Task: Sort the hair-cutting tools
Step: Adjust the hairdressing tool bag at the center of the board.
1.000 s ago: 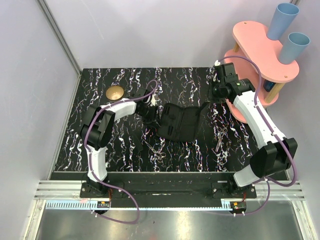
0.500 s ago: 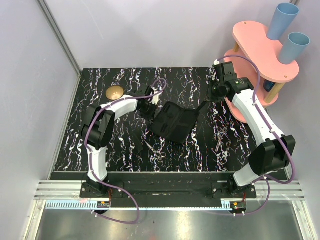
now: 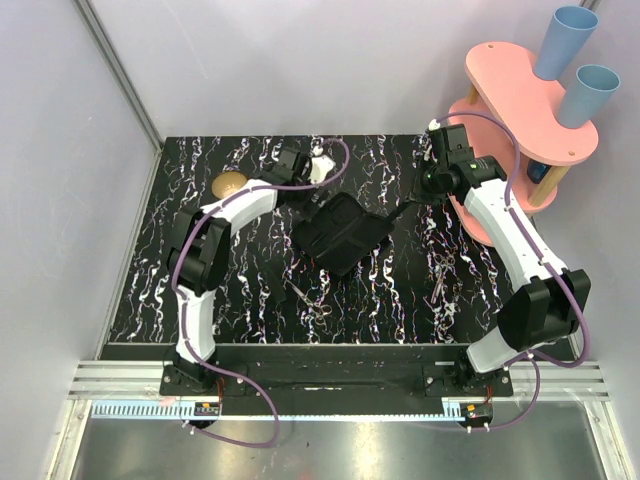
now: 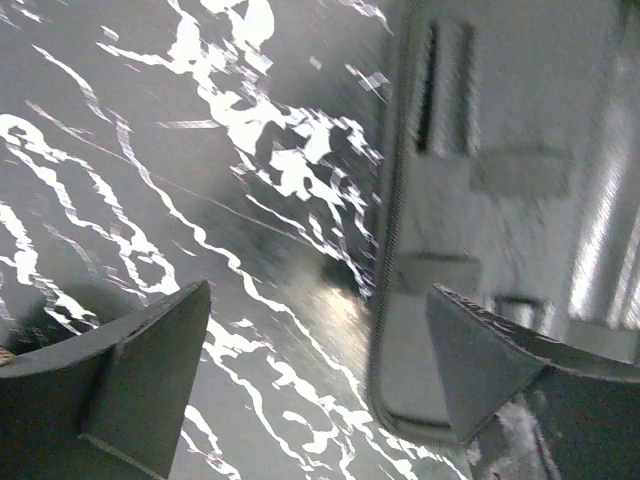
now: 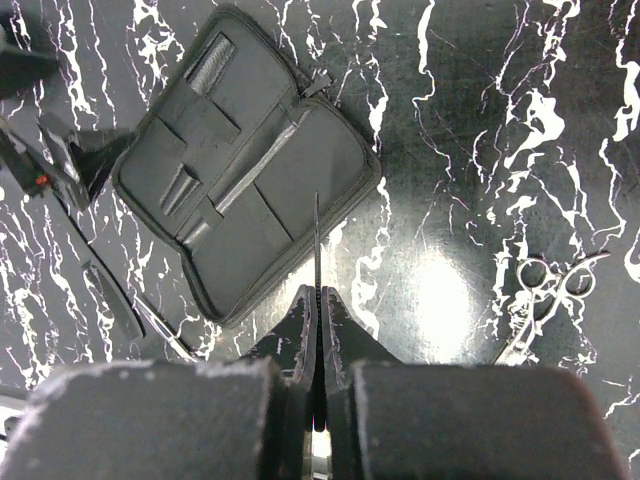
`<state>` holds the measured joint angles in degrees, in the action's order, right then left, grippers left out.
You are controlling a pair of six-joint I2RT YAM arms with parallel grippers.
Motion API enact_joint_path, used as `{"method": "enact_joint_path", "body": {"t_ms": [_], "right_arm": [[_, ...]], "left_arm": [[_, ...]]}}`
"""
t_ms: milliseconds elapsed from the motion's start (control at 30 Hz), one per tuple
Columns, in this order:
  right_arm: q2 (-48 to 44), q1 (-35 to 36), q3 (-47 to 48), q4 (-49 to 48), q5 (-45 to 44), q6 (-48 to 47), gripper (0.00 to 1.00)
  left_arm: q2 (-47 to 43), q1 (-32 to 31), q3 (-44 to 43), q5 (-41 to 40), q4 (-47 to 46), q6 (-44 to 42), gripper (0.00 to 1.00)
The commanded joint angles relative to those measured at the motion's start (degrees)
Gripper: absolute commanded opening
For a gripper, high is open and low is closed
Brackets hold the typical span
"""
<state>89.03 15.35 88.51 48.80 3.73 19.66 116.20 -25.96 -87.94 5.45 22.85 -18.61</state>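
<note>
- A slim pair of silvery metal scissors (image 3: 305, 297) is lying flat on the black, white-veined marble-pattern table (image 3: 230, 290), nearest the arm bases, just in front of the case and not touching it.
- More silvery looped-handle scissors (image 3: 440, 272) are lying on the table's right side, well apart from the first pair and to the right of the case.
- A black rectangular zip case (image 3: 340, 232) is lying unfolded at the middle of the table, its inner pockets and slots facing up.
- The right gripper (image 5: 318, 292) is hanging above the table just beyond the case's right edge. Its fingers are pressed tight together on a thin dark blade-like tool (image 5: 316, 235), which is sticking out from between them.
- The left gripper (image 4: 318, 290) is hovering at the case's far left corner with its jaws spread wide and the case's edge between them.
- A small round brass-coloured bowl (image 3: 230, 183) is sitting on the far left of the table.
- A pink three-tier stand (image 3: 510, 80) is standing past the far right corner, carrying two blue cups (image 3: 563, 40).
</note>
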Motion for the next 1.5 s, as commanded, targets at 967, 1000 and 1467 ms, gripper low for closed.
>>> {"method": "enact_joint_path", "body": {"t_ms": [967,1000,1467], "right_arm": [[-10.1,-8.8,-7.9,1.5,-5.6,7.3,0.00],[-10.3,-8.8,-8.1,1.7,-5.6,7.2,0.00],[-11.8,-9.6,-8.4,1.9,-5.0,6.5,0.00]], "left_arm": [[7.5,-15.3,-3.9,21.4,-22.9,33.7,0.76],[7.9,-15.5,-4.4,21.5,-21.5,33.1,0.73],[9.7,-18.3,-3.8,21.4,-14.0,27.8,0.00]]}}
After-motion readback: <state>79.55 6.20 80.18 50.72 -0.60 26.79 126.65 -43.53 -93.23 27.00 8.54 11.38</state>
